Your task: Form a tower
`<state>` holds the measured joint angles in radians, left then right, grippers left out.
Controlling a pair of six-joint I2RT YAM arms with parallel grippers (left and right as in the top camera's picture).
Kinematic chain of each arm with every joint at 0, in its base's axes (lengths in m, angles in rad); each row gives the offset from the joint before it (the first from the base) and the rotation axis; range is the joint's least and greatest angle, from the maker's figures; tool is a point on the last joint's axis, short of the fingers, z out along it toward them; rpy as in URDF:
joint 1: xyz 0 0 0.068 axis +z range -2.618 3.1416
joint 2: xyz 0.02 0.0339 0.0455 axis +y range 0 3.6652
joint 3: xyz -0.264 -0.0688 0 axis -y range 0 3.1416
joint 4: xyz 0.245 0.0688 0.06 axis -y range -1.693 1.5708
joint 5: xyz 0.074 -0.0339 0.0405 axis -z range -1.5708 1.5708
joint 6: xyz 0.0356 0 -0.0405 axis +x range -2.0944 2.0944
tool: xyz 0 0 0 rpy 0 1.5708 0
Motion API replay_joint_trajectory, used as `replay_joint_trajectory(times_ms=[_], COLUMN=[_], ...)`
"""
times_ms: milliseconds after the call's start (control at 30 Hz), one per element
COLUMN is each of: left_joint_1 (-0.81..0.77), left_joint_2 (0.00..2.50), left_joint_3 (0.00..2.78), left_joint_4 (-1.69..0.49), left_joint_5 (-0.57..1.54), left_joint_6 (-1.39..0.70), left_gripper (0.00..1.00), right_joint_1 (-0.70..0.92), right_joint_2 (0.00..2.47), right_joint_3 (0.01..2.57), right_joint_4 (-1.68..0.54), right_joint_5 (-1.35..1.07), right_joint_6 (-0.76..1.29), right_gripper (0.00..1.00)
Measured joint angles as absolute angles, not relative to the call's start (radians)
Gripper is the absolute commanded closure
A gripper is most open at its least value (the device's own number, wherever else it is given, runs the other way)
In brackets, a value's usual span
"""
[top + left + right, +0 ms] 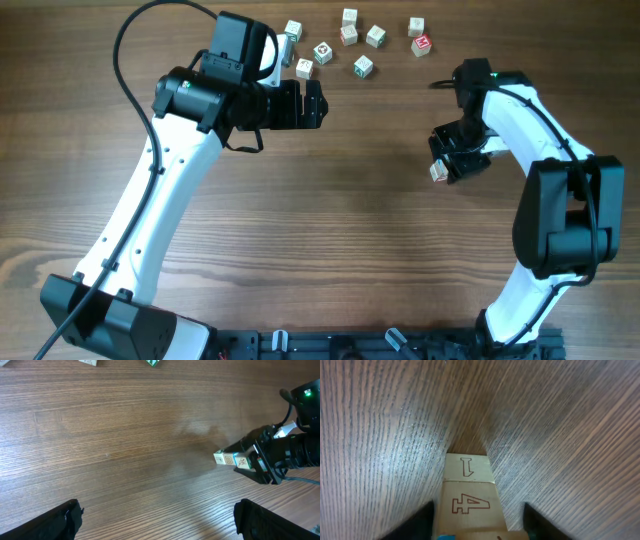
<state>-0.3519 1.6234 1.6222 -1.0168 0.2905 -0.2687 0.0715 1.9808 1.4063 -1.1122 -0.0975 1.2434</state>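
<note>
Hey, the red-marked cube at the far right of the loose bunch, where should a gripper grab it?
Probably from straight above: pinch the red-marked cube by its left and right faces. Bare table lies on both those sides, while another cube sits close behind it and could block a finger.

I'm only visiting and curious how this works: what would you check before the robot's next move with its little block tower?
1. The tower sits between the right gripper fingers: ok.
2. Fingers firmly pressed on it: cannot tell.
3. Cubes lined up flush, as seen from the right wrist: ok.
4. Tower's base resting on the table: cannot tell.
5. Left gripper open and well apart from the tower: ok.
6. Loose cubes lie far from the tower: ok.
</note>
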Motion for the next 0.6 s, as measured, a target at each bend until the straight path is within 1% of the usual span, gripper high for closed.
replay_joint_trajectory(times_ms=[67, 267, 333, 433, 600], left_joint_1=[-0.352, -0.352, -0.352, -0.352, -0.352], left_joint_2=[1.623, 1.623, 1.623, 1.624, 1.624], left_joint_3=[1.622, 1.622, 1.622, 1.622, 1.622], left_joint_4=[-1.017, -1.017, -1.016, -1.016, -1.017], left_joint_5=[0.290, 0.290, 0.290, 0.290, 0.290], left_joint_6=[-0.269, -0.269, -0.269, -0.269, -0.269], left_gripper=[0.00, 0.00, 0.00, 0.00, 0.00], right_joint_1=[0.072, 0.072, 0.072, 0.073, 0.092], right_joint_2=[1.981, 1.981, 1.990, 2.020, 2.027], right_joint_3=[1.406, 1.406, 1.406, 1.406, 1.406], right_joint_4=[-1.109, -1.085, -1.085, -1.078, -1.060], right_joint_5=[-0.104, -0.104, -0.108, -0.123, -0.122], right_joint_6=[1.248, 1.253, 1.253, 1.253, 1.253], right_gripper=[0.20, 0.20, 0.21, 0.32, 0.39])
